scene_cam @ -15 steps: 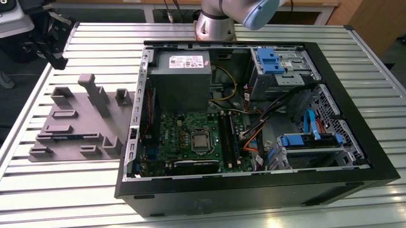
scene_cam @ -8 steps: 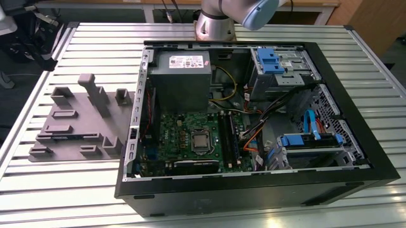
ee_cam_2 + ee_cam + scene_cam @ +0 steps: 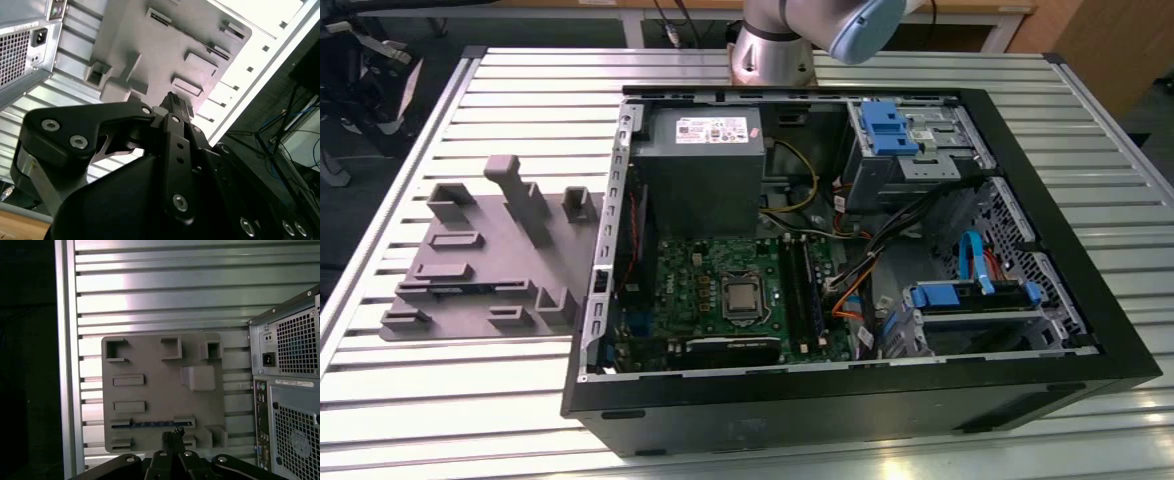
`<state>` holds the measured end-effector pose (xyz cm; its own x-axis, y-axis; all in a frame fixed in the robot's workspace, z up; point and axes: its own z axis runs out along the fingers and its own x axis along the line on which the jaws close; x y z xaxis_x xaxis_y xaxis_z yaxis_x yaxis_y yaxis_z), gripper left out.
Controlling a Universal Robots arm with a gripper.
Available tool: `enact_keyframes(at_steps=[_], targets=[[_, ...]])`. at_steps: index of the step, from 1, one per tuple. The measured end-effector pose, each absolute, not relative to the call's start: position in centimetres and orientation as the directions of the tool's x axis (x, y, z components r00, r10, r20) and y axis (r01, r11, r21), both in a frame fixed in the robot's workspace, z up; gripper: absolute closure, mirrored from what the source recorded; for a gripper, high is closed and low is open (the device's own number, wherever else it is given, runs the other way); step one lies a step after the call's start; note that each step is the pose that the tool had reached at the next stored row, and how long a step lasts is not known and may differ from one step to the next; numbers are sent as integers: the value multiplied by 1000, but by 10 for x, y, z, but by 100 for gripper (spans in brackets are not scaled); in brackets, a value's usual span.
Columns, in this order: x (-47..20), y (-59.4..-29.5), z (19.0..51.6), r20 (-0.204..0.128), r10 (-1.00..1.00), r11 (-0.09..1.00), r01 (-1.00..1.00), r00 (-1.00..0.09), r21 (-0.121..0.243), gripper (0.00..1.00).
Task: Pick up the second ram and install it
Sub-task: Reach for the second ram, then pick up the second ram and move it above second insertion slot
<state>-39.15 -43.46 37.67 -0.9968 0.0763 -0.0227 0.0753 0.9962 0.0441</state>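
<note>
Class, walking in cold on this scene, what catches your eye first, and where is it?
The open computer case dominates the slatted table, its motherboard exposed. At the exterior view's left lies a grey tray; in the first wrist view the gripper is nearest the second ram, a thin blue strip in that tray.

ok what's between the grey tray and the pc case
In the first wrist view, only bare slatted table separates the grey tray and the pc case.

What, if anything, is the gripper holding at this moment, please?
Nothing, it seems: the gripper hovers shut above the grey tray, where the second ram sits untouched.
</note>
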Motion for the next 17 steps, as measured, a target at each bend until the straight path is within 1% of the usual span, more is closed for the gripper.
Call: enact_keyframes(at_steps=[17], targets=[[-395,-435,377,-23,76,996,75,-997,44,89]])
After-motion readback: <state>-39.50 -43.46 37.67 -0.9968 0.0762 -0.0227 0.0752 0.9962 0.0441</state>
